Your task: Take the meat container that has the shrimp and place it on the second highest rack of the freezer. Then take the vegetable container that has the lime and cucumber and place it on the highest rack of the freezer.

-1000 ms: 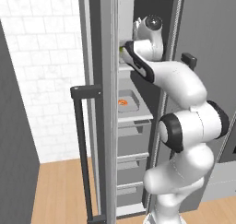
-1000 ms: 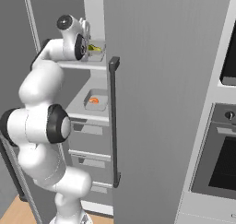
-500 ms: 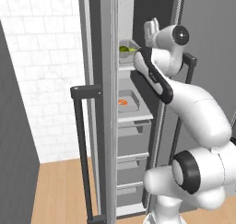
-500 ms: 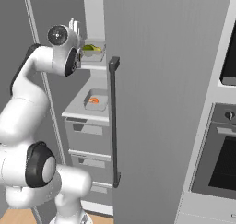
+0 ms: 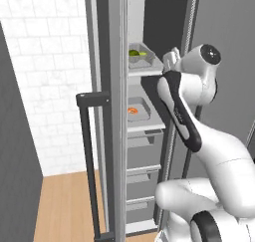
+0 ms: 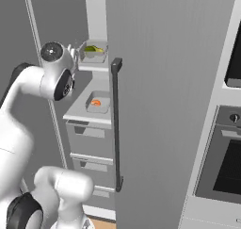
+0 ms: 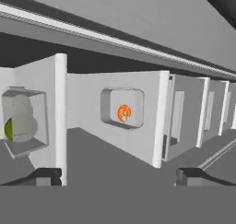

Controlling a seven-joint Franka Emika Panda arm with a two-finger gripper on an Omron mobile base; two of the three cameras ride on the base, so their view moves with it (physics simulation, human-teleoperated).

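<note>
The vegetable container [image 5: 140, 56] with lime and cucumber rests on the freezer's highest rack [image 5: 144, 70]. One rack lower sits the meat container [image 5: 135, 111] with the orange shrimp. Both also show in the right base view, vegetable container [image 6: 93, 52] above meat container [image 6: 98, 103]. My gripper [image 5: 171, 57] hangs just outside the top rack, to the right of the vegetable container and apart from it. The hand view is rolled: vegetable container [image 7: 22, 122] at left, shrimp container [image 7: 122, 113] in the middle. The gripper [image 7: 119, 177] is open, its fingertips [image 7: 46, 176] spread wide with nothing between.
The open freezer door [image 5: 107, 111] with its dark handle [image 5: 88, 151] stands to the left of the racks. Closed drawers [image 5: 144, 164] fill the lower freezer. In the right base view a second door with a handle [image 6: 116, 124] borders the opening, and an oven [image 6: 226, 162] lies further right.
My hand has let go of the vegetable container, which stays on the highest rack, and has drawn back out of the freezer toward the base.
</note>
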